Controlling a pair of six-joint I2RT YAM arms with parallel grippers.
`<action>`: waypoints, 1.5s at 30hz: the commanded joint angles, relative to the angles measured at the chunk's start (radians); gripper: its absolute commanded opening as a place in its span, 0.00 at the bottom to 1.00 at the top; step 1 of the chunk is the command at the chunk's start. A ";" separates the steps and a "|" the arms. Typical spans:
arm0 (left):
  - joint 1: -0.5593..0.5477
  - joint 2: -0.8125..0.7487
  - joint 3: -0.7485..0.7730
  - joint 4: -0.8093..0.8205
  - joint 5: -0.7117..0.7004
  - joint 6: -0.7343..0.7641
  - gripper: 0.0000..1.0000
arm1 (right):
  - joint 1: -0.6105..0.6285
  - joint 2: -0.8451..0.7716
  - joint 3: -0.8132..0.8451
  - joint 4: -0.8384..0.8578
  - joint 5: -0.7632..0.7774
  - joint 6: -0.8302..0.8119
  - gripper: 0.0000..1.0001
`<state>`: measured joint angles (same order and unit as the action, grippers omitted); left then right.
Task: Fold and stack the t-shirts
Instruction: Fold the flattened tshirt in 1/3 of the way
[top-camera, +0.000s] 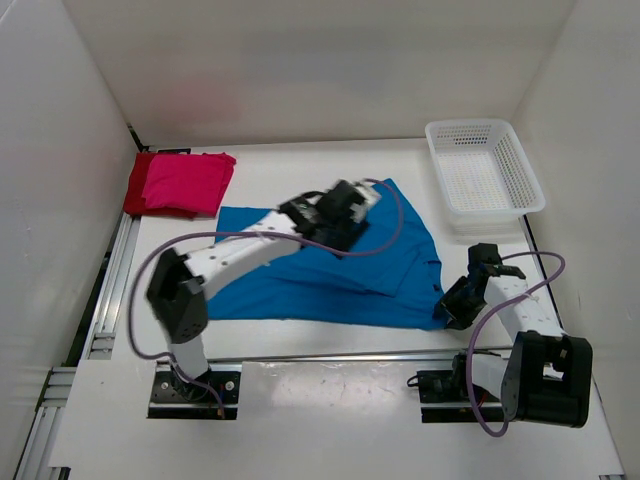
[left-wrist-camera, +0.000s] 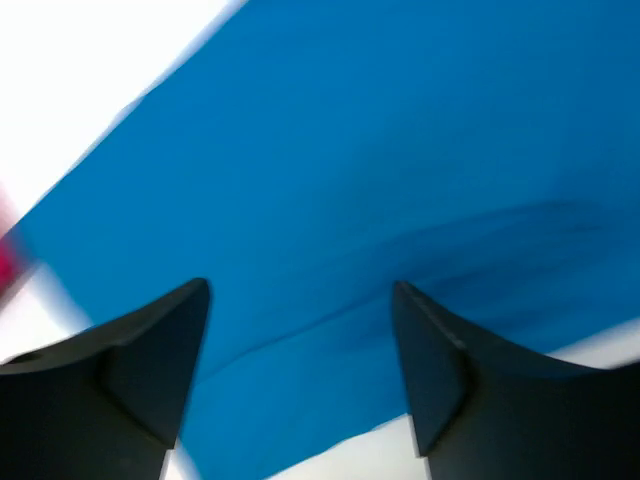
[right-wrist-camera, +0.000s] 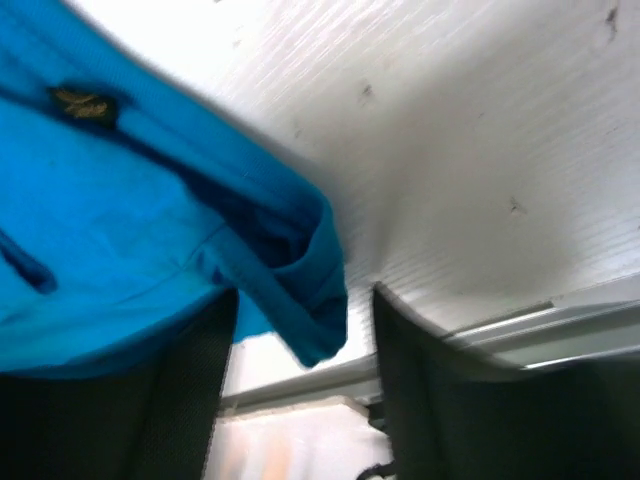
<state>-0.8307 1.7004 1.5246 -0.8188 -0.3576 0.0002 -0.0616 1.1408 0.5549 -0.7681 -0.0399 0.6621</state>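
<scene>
- Since the left gripper (left-wrist-camera: 300, 290) hangs over the middle of the blue t-shirt (top-camera: 300, 285) with its jaws wide and nothing between them, I'd guess it's lining up for the next fold, not carrying anything.
- Down at the shirt's near-right corner sits the right gripper (right-wrist-camera: 304, 295). Its jaws are spread, and a rolled bit of hem lies in the gap against one finger but isn't pinched, so it looks released to me.
- That blue shirt lies spread across the middle of the worktop (top-camera: 275, 165), its right side doubled over a bit and the rest wide and rumpled. Folding looks only partly done.
- Back-left corner of the worktop: the pink t-shirt (top-camera: 190, 180) sits folded on top of the dark red t-shirt (top-camera: 135, 195). That reads like the stack the blue one should join.
- Over at the back-right corner, the white mesh basket (top-camera: 485, 127) has nothing in it that I can see.
</scene>
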 joint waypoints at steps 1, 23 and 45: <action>-0.116 0.180 0.126 -0.008 0.206 0.000 0.80 | -0.018 0.005 -0.042 0.042 0.025 0.043 0.43; -0.242 0.499 0.303 0.193 0.522 0.000 0.73 | -0.037 -0.041 -0.081 0.075 -0.017 0.025 0.15; -0.242 0.530 0.230 0.322 0.309 0.000 0.17 | -0.046 -0.101 -0.108 0.056 -0.008 0.016 0.10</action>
<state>-1.0691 2.2704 1.7733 -0.4999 0.0231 -0.0010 -0.0990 1.0458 0.4610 -0.7055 -0.0711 0.6926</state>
